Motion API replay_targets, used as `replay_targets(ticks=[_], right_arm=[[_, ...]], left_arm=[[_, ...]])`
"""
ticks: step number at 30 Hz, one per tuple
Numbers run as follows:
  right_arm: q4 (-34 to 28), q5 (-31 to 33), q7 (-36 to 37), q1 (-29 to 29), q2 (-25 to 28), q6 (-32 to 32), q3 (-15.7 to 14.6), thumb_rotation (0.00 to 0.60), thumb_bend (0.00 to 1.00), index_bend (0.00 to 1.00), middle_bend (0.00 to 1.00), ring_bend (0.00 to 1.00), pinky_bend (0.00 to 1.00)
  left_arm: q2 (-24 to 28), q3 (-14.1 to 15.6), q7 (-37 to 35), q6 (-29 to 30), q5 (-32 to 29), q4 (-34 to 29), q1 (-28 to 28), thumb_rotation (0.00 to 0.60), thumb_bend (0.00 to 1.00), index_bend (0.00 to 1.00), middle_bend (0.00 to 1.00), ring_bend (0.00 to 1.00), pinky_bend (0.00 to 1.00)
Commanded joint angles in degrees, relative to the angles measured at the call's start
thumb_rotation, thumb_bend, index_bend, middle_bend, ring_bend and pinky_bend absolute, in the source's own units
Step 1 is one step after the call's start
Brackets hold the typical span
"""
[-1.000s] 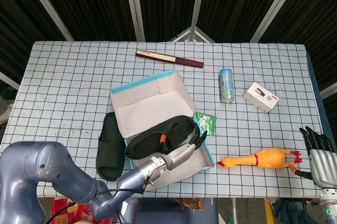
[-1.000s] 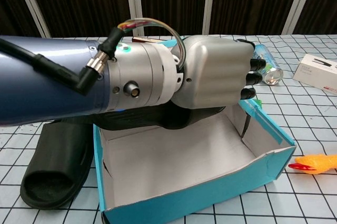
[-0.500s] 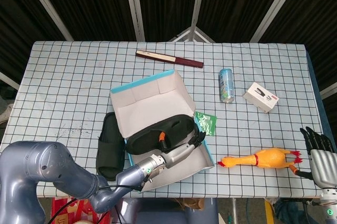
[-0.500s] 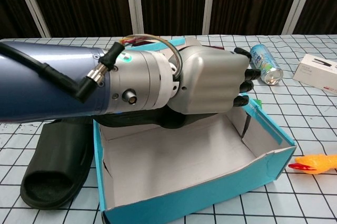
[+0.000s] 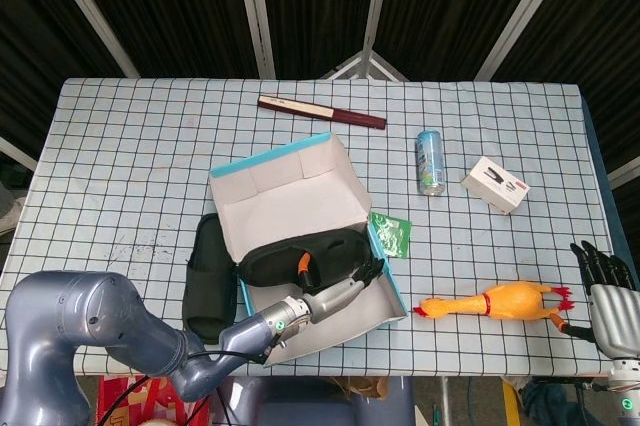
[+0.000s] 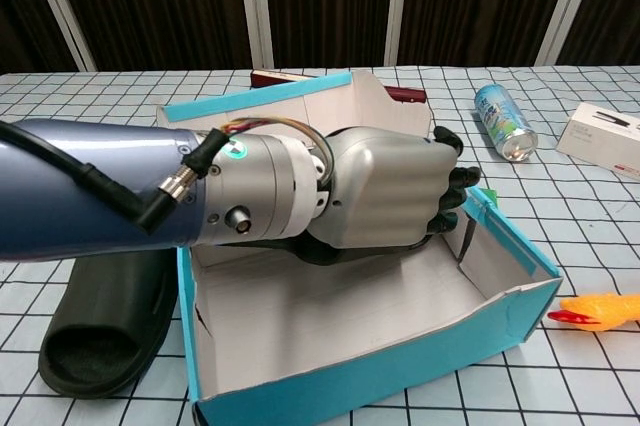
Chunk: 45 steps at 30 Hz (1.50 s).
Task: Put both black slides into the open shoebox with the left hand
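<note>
Left hand (image 6: 385, 186) grips first slide (image 5: 300, 258), low inside the shoebox (image 6: 505, 318) near the surface's front edge. Step in hand: placing slide one. Next move likely calls for spreading the fingers, lifting clear of the box walls, then reaching left for the second slide (image 6: 105, 321), which lies on the surface just beside the box's left wall. Right hand (image 5: 605, 291) idles at the front right corner, holding nothing, fingers apart. Hidden: chest view shows the held slide only as a dark sliver under the hand; whether it touches the box floor is unclear. Second slide partly cut off by the box.
</note>
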Motion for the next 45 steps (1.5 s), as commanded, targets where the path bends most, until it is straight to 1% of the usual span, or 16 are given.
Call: replay_targets(ticks=[1,4,9,14,19,23,25,26,28,30,34,36,38,41,43,45], right_arm=[[0.0,0.0,0.0,0.0,0.0,0.1,0.0,0.6,0.16,0.0,0.05,0.09,0.07],[-0.1,0.0,0.0,0.0,0.0,0.1,0.0,0.6,0.16,0.0,0.05,0.09,0.07],[-0.1,-0.1,-0.1,0.0,0.0,0.1,0.0,0.6,0.16,0.0,0.05,0.09,0.07],[-0.1,-0.1,0.0,0.0,0.0,0.1,0.0,0.6,0.16,0.0,0.05,0.09,0.07],[-0.3,-0.3,-0.1,0.0,0.1,0.1,-0.1,0.6,0.16,0.0,0.05,0.09,0.07],[-0.4,-0.3,-0.3,-0.1,0.0,0.2,-0.2,0.6,0.16,0.0,0.05,0.09,0.07],[-0.4,-0.3,-0.5,0.0,0.0,0.1,-0.2,0.6,0.16,0.0,0.05,0.09,0.07],[-0.4,-0.3,-0.6,0.0,0.0,0.1,-0.2,0.6,0.16,0.0,0.05,0.09,0.07],[-0.4,-0.1,-0.7,0.0,0.0,-0.1,-0.2,0.6,0.16,0.0,0.05,0.09,0.07],[-0.4,0.1,-0.7,0.0,0.0,-0.1,-0.1,0.6,0.16,0.0,0.05,0.09,0.07],[-0.3,0.1,-0.3,-0.1,0.1,0.1,-0.1,0.6,0.16,0.0,0.05,0.09,0.07],[-0.3,0.1,-0.1,-0.2,0.2,0.3,0.0,0.6,0.16,0.0,0.05,0.09,0.07],[-0.3,0.1,-0.1,-0.2,0.2,0.2,0.0,0.6,0.16,0.0,0.05,0.09,0.07],[-0.4,0.0,-0.5,-0.1,0.1,0.1,-0.1,0.6,0.16,0.0,0.05,0.09,0.07],[-0.6,0.0,-0.8,-0.1,0.1,0.0,-0.2,0.6,0.16,0.0,0.05,0.09,0.07],[-0.7,0.1,-1.0,-0.1,0.0,0.0,-0.1,0.6,0.16,0.0,0.05,0.09,0.07]], left_arm=[[-0.2,-0.3,-0.4,0.2,0.7,0.3,0.3,0.6,0.05,0.0,0.05,0.0,0.21],[-0.2,-0.5,-0.3,0.5,0.9,0.0,0.5,0.6,0.01,0.0,0.05,0.0,0.21],[0.0,-1.8,0.7,2.0,0.6,-1.8,0.5,0.6,0.01,0.0,0.05,0.0,0.21],[1.7,-3.9,2.7,5.0,-1.5,-7.3,0.2,0.6,0.01,0.0,0.06,0.0,0.21],[4.2,-4.8,2.5,7.3,-4.3,-13.2,0.6,0.6,0.01,0.0,0.06,0.0,0.21],[6.0,-4.1,4.1,9.6,-6.6,-16.1,0.7,0.6,0.04,0.05,0.08,0.0,0.21],[6.5,-4.0,4.8,10.8,-7.2,-17.1,0.6,0.6,0.07,0.1,0.13,0.02,0.21],[6.9,-4.0,4.4,10.8,-6.9,-17.4,0.7,0.6,0.09,0.14,0.17,0.04,0.21],[7.9,-4.4,0.7,10.2,-5.3,-18.2,1.6,0.6,0.12,0.16,0.21,0.08,0.21],[9.4,-4.4,-2.7,9.8,-2.8,-18.5,2.6,0.6,0.13,0.16,0.24,0.11,0.23],[13.5,-5.9,-13.9,10.6,-2.6,-22.5,6.7,0.6,0.13,0.14,0.24,0.11,0.23],[16.2,-6.4,-19.9,11.0,-3.7,-25.3,9.1,0.6,0.13,0.13,0.23,0.11,0.23],[19.6,-6.9,-25.7,11.6,-5.3,-28.2,11.5,0.6,0.13,0.11,0.23,0.11,0.23],[25.1,-7.0,-34.1,11.3,-5.7,-31.4,14.8,0.6,0.13,0.06,0.22,0.11,0.23],[29.0,-6.7,-39.9,10.6,-3.9,-32.7,17.3,0.6,0.13,0.05,0.21,0.11,0.23],[32.5,-5.6,-45.4,9.4,-0.1,-33.2,20.0,0.6,0.12,0.04,0.21,0.11,0.23]])
